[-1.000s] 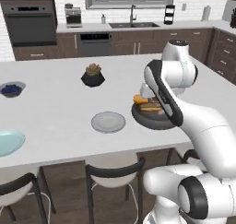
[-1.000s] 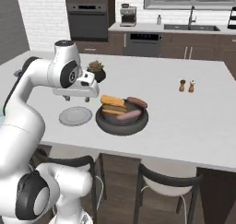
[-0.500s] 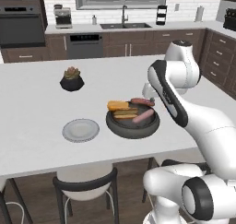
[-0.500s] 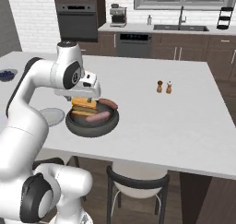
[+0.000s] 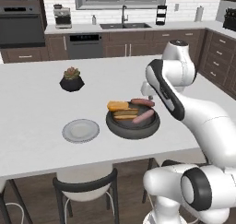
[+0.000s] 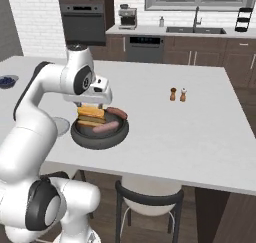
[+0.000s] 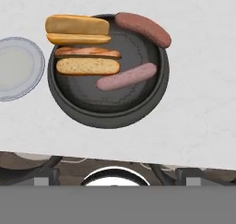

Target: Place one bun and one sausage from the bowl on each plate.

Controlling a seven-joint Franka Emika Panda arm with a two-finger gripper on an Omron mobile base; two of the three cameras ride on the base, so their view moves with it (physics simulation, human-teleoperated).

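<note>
Now that the base has rolled along the worktop [image 5: 37, 98] and brought the bowl [image 5: 132, 124] square under the released, empty pincer [image 6: 93, 103], picking can start, with the grey plate [image 5: 80, 130] just beside it and bare surface around, near the front edge.

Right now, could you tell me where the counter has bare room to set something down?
Free: the wide stretch between the bowl and the salt and pepper shakers, and the patch between plant pot and grey plate. Crowded: the bowl, full of buns and sausages.
</note>
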